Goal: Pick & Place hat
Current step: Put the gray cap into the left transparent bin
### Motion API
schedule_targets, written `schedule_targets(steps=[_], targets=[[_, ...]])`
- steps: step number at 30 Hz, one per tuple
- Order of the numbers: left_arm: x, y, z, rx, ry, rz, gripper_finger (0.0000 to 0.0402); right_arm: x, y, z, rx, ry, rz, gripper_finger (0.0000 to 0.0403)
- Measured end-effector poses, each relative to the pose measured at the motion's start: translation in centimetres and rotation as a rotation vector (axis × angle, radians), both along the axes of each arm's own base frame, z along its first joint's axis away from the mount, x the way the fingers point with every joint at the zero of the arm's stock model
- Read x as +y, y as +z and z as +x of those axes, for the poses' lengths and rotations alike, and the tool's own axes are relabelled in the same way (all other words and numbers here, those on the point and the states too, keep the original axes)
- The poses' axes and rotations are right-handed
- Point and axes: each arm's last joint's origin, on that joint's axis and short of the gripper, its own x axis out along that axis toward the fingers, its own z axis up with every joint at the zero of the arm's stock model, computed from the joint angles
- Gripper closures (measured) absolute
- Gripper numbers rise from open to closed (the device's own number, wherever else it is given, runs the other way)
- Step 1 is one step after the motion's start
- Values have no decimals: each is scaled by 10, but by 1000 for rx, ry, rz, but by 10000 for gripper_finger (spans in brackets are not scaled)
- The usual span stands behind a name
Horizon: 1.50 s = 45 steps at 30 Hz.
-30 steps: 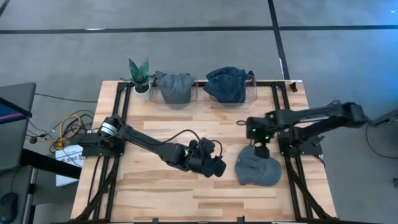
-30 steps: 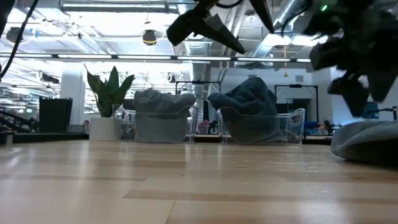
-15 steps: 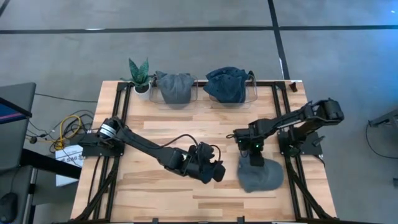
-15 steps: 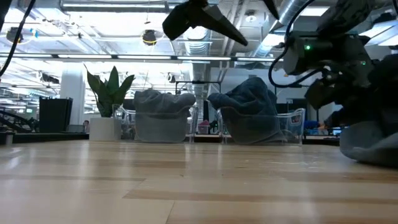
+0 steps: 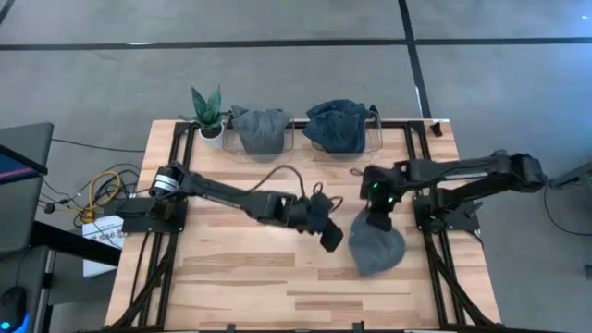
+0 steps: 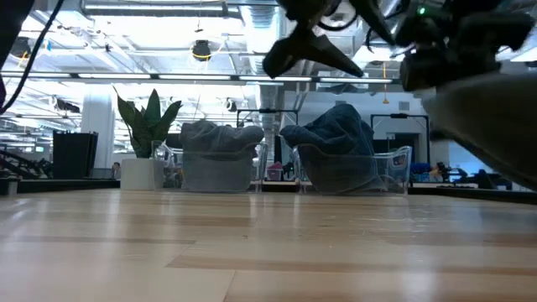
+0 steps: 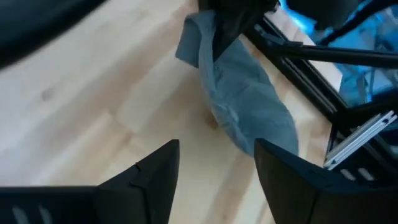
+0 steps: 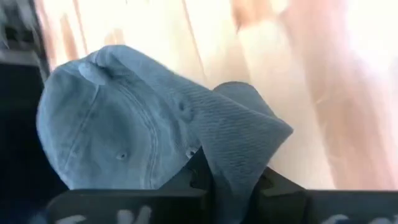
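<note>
Three hats: one lifted (image 5: 376,248), two in bins (image 5: 261,129) (image 5: 339,126). Two clear bins (image 5: 294,141). One plant (image 5: 208,111).

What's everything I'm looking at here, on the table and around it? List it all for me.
Table: one, light wood with a black frame.
Hat: one, grey-blue, front right of the table, gripped at its edge.
Clear bins: two, along the back edge, each holding a bundle of cloth.
Cloth bundles: two, a grey one in the left bin, a bluer one in the right bin.
Potted plant: one, green in a white pot, back left corner.
Cables: a yellow and black tangle, on the floor left of the table.
Left gripper: black, jaws open, mid-table beside the hat.
Right gripper: black, jaws shut on the hat.
</note>
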Motion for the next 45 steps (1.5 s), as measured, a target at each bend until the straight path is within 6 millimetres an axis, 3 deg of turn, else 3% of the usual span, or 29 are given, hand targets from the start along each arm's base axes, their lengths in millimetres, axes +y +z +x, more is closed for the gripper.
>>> schedule_targets(steps=[3,6,10,13,19,28,36,40,45], targets=[[23,6,-2,24,-46,62,225,-7,16,-10,-73,-96,13,395],[46,27,-15,43,-66,165,265,-13,35,-16,-152,-178,10,392],[73,55,-46,20,-68,287,349,-20,57,-13,-249,-276,-51,389],[89,55,-78,43,-66,325,392,-26,73,-1,-342,-349,-84,393],[107,45,-152,2,-42,301,399,-46,97,43,-570,-518,-104,391],[103,29,-243,-132,-15,281,401,-89,119,130,-702,-723,-237,394],[98,31,-282,-220,-22,254,401,-140,123,203,-771,-788,-307,393],[97,35,-290,-243,-28,253,401,-163,109,233,-762,-844,-312,393],[96,35,-294,-234,-30,253,401,-171,88,256,-720,-953,-356,396]])
